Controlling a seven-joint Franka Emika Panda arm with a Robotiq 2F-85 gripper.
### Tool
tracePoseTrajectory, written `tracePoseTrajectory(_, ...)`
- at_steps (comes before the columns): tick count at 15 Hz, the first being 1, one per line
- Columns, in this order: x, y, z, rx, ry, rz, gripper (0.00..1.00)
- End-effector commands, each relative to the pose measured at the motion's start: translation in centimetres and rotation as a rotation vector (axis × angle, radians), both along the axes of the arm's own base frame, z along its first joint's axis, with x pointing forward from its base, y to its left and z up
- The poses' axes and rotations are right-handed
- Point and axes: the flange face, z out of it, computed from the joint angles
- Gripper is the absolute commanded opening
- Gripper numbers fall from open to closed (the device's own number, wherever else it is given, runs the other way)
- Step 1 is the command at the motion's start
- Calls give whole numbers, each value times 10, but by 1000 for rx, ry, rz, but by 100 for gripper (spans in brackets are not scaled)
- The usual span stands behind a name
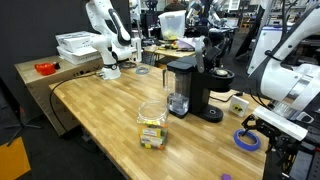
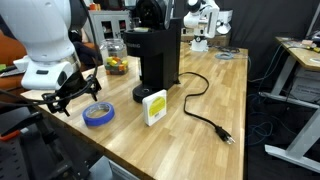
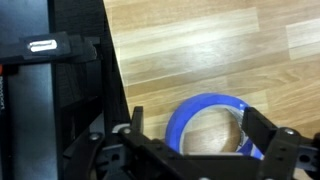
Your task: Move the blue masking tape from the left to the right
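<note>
The blue masking tape lies flat on the wooden table near its edge. It also shows in an exterior view and in the wrist view. My gripper is open and hovers above the ring, with one black finger on each side of it and nothing held. In both exterior views the gripper hangs just above and beside the tape, apart from it.
A black coffee maker stands mid-table, its cord trailing across the wood. A glass jar of sweets, a small white box and a tiny purple piece sit nearby. Another white robot arm stands at the far end.
</note>
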Motion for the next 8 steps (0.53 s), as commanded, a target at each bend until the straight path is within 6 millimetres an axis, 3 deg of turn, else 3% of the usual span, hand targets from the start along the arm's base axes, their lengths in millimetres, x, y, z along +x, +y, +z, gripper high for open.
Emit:
tracePoseTrajectory(1,0,6,21,-43,-63,46,100)
tracePoseTrajectory(8,10,41,46,-32,-157,173,100)
